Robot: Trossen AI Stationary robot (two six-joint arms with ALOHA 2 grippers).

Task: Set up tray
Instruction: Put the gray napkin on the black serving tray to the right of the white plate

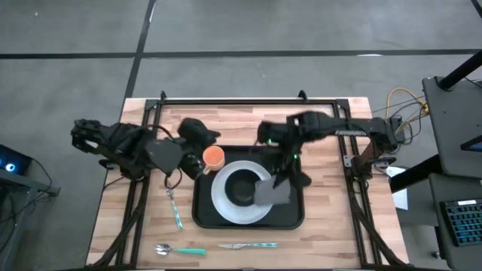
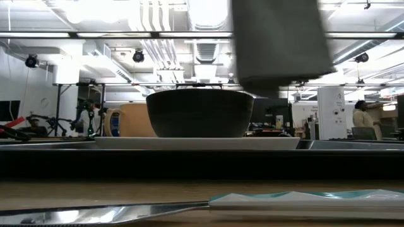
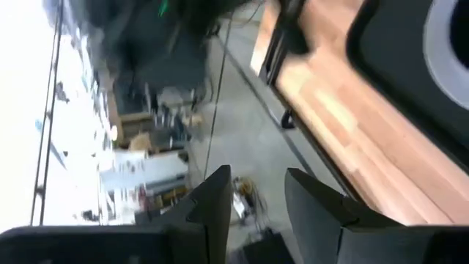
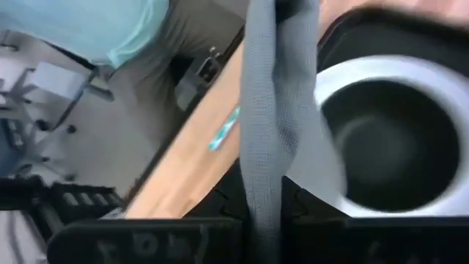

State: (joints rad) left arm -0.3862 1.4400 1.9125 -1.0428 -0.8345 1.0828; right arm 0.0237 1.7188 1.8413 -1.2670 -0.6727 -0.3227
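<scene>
The black tray [image 1: 295, 218] lies mid-table with a white plate [image 1: 223, 202] on it and a black bowl [image 1: 242, 187] on the plate. An orange cup [image 1: 214, 156] stands at the tray's far left corner. My left gripper [image 1: 202, 149] is raised just left of the cup, open and empty [image 3: 260, 213]. My right gripper [image 1: 285, 175] is over the tray's right half, shut on a grey folded napkin [image 1: 273, 193]. In the low view the napkin [image 2: 278, 44] hangs by the bowl [image 2: 199, 113]. My right gripper pinches the napkin's upper part [image 4: 265, 192] between its two fingers, coming slanting down from the far right. The cloth is folded, so several layers sit in the pinch. It hangs slack below the fingers, its lower end [image 2: 273, 85] about level with the bowl's rim, clear of the tray.
A teal-handled fork [image 1: 175, 211] lies left of the tray. A spoon [image 1: 179, 250] and a knife [image 1: 248, 245] lie along the near edge. A black frame [image 1: 233, 100] borders the far edge. A person in a teal shirt [image 4: 110, 29] stands at the table's near side.
</scene>
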